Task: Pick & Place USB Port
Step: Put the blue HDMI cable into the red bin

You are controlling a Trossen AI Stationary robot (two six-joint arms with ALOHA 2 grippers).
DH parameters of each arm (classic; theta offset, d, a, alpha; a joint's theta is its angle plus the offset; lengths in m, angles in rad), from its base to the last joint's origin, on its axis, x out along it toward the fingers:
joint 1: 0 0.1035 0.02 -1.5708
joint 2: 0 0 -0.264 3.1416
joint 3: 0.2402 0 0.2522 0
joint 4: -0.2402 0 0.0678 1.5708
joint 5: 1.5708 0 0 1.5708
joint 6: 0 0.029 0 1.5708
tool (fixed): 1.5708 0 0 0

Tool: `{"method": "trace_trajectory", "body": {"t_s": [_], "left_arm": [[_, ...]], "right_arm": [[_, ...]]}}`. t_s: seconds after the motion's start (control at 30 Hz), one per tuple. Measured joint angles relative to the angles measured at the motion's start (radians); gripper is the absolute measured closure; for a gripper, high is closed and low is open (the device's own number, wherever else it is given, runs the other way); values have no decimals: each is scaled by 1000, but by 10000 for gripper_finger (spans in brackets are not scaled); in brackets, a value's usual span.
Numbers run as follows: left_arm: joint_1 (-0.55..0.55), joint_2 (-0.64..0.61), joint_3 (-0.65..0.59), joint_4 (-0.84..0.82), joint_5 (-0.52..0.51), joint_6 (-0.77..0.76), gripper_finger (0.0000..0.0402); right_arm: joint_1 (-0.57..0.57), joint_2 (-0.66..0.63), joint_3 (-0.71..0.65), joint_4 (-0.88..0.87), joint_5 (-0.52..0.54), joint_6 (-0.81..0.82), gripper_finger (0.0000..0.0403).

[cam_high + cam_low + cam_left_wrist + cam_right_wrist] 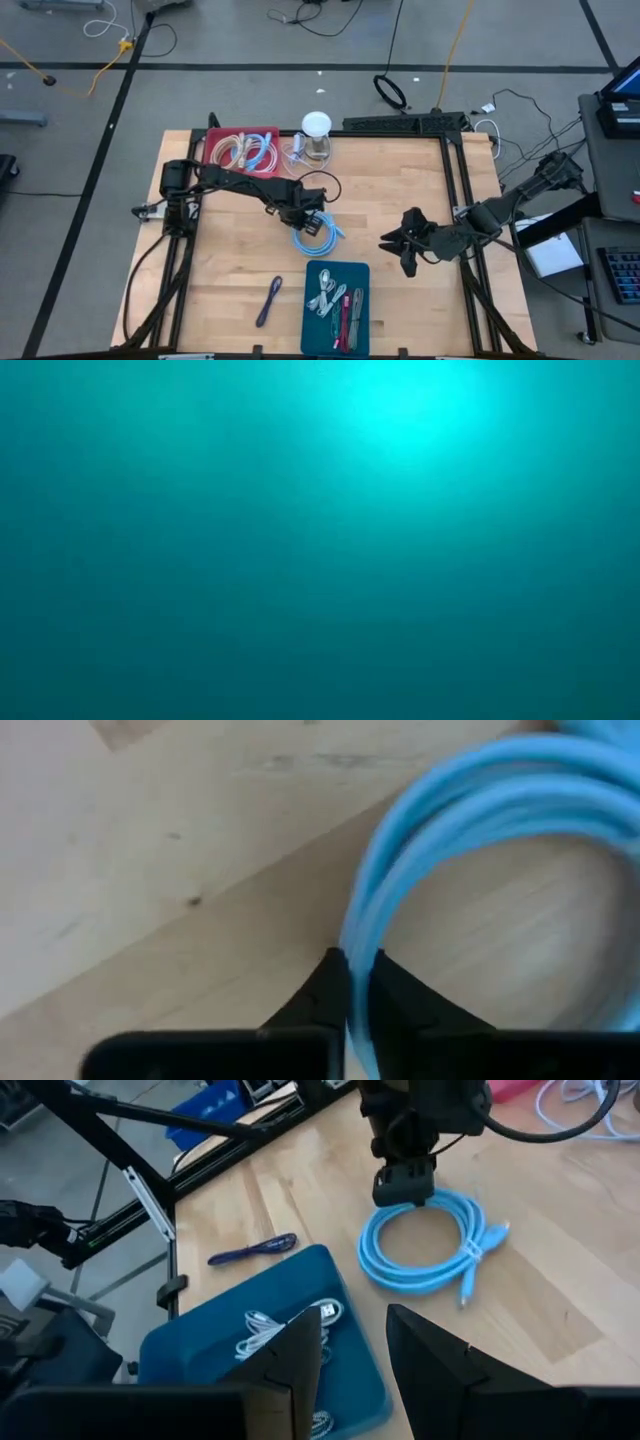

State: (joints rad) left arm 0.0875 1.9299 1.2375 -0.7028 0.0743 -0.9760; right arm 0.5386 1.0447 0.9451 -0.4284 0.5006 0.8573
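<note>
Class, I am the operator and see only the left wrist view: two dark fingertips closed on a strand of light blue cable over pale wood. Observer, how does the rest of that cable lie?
Observer: The light blue coiled cable lies in a flat coil mid-way across the wooden table. The left gripper pinches one edge of the coil.
Operator: Is there a container nearby?
Observer: A blue plastic tray holding white cables sits nearer the table's front edge.
Operator: And the other arm?
Observer: The right gripper waits to the right of the coil and tray, fingers apart, holding nothing.
</note>
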Motion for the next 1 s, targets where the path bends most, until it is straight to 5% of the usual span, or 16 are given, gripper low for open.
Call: {"method": "trace_trajectory", "body": {"t_s": [0.17,0.27,0.6,0.83,1.0], "left_arm": [[8,-189,-4,43,-58,-54,391],[22,-345,0,16,-176,-101,391],[135,-745,-3,-497,-567,-400,391],[355,-812,-1,-628,-580,-372,391],[492,-754,-1,-543,-566,-312,391]], "right_arm": [[-10,0,0,22,-3,-7,291],[-10,0,0,44,-3,-29,291],[-10,0,0,95,-3,-62,291],[-10,0,0,132,5,-102,291],[-10,0,0,149,23,-107,291]]}}
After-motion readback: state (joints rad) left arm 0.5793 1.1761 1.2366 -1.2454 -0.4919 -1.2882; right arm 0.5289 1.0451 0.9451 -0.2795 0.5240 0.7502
